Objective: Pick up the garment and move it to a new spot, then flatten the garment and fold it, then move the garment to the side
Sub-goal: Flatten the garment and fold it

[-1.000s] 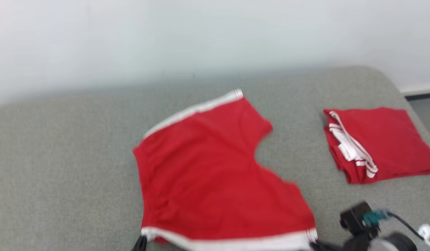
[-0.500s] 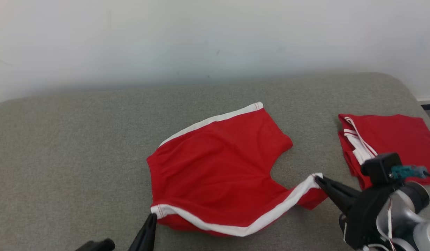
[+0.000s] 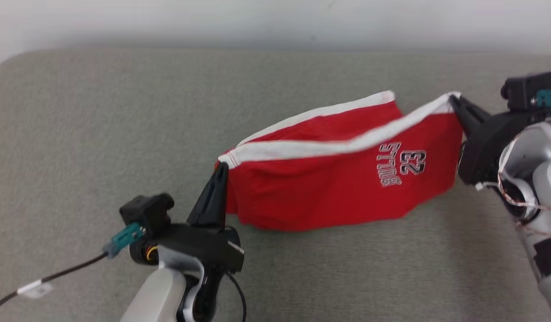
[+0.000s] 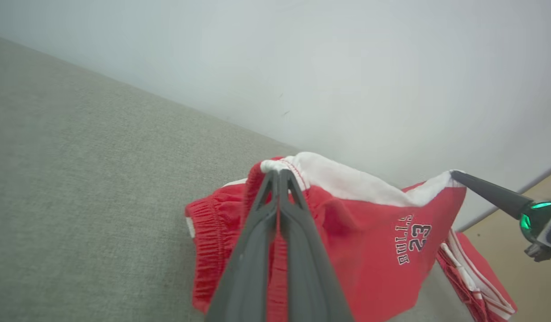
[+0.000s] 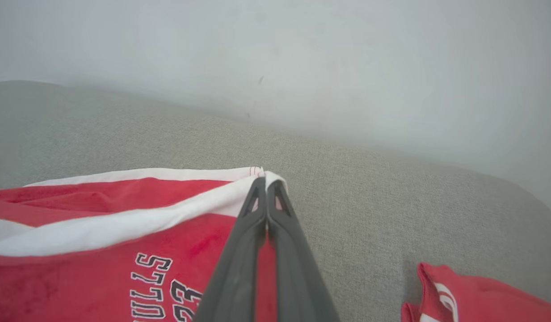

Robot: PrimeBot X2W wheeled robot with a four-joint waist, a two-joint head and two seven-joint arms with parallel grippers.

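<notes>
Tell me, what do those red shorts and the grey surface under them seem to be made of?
The red shorts look like soft matte knit, perhaps cotton or polyester jersey: they sag and crease where they hang. Their white trim looks like a sewn-on fabric band, with red stitching at its end. The grey surface looks like coarse woven upholstery, by its speckled weave.

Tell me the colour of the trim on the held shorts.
The trim is white, shorts red; best in head view.

The folded red garment [image 5: 481, 297] is cut off by the right wrist view's bottom edge at five o'clock; the lettering [image 5: 150, 286] on the shorts [image 5: 69, 277] runs off it at seven o'clock
</notes>
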